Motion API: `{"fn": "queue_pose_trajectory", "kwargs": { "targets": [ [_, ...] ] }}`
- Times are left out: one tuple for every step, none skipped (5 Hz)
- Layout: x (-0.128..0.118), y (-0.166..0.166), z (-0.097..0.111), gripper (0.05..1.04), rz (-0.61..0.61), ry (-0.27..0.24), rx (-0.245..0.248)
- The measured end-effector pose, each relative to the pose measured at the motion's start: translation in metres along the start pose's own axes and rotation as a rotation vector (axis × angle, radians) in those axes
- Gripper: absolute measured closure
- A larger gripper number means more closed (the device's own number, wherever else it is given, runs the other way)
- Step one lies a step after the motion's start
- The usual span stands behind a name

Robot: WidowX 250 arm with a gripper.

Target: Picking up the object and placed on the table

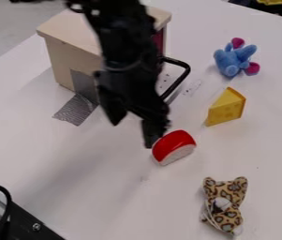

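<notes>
Two things sit nearest me: a leopard-print plush [230, 206] at the lower right of the frame and, in the lower left corner, a black metal part [29, 220] with a dark cable [6, 201] looped over it.

Farther in, just right of centre, the red-and-white piece [174, 146] rests on the white table [99, 187]. I take it for the object meant, as the gripper [132, 135] hangs right beside it, at the centre. Its two fingers are spread with nothing between them; the nearer one is close against the red side, whether touching I can't tell. To my eye the piece is light, stiff, and smooth enough on its curved red skin to slip. I'd take it low across its thickness, one finger on each broad side, and squeeze evenly; pinched high on the curve, it could squirt out or roll. It hardly looks fragile.

Beyond it, right of centre, stands a yellow cheese wedge [225, 108]. Grey tape [76, 110] runs up to a pale box [68, 58] at the upper left, and a blue plush [233, 58] lies at the upper right.
</notes>
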State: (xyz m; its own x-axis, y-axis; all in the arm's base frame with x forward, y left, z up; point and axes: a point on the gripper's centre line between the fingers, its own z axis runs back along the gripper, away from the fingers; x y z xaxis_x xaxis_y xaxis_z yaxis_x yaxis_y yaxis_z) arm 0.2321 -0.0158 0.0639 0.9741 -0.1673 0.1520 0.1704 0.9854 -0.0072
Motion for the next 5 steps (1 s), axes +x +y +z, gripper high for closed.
{"fn": "queue_pose_trajectory", "kwargs": {
  "targets": [
    [0.019, -0.003, -0.02, 0.085, -0.042, 0.022, 0.025],
    [0.026, -0.002, -0.044, 0.085, -0.05, 0.055, 0.034],
    [0.019, -0.003, -0.071, 0.084, -0.052, 0.132, 0.031],
    [0.027, -0.007, -0.074, 0.13, -0.055, 0.114, 0.021],
    [0.025, -0.016, -0.074, 0.382, -0.083, 0.114, 0.032]
  ]
}}
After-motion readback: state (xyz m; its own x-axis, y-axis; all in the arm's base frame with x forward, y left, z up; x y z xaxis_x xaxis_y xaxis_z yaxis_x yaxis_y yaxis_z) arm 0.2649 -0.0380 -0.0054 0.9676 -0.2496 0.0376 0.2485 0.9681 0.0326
